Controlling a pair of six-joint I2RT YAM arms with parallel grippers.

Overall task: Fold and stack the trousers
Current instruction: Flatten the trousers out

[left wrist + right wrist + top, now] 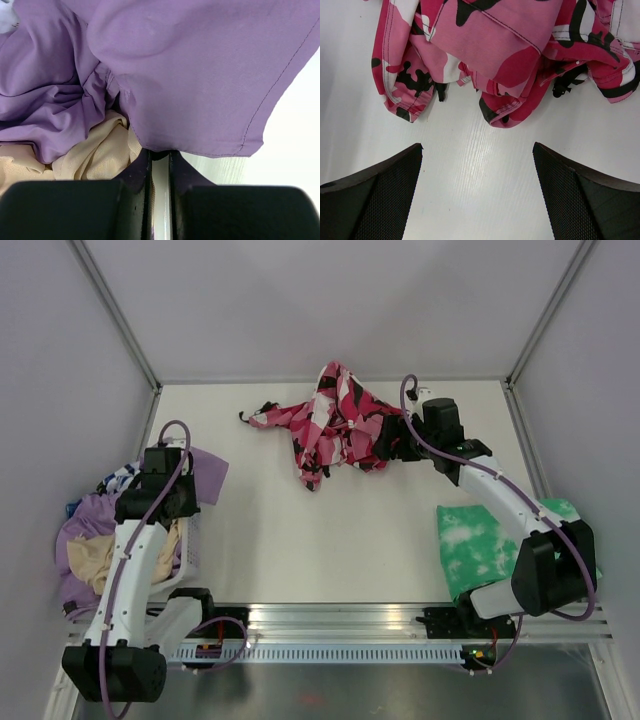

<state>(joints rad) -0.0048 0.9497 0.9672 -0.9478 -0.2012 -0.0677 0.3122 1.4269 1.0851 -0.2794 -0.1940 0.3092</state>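
At left, the left gripper [160, 153], its jaws almost closed, pinches the hem of a lilac garment [200, 75] above a beige garment [100, 150]. The camouflage trousers [335, 425] lie crumpled at the far middle of the white surface [330, 540]. The right gripper [477, 150], jaws wide apart and holding nothing, hovers just short of their nearest folds, and a green tie-dye garment [475, 540] lies at the near right.
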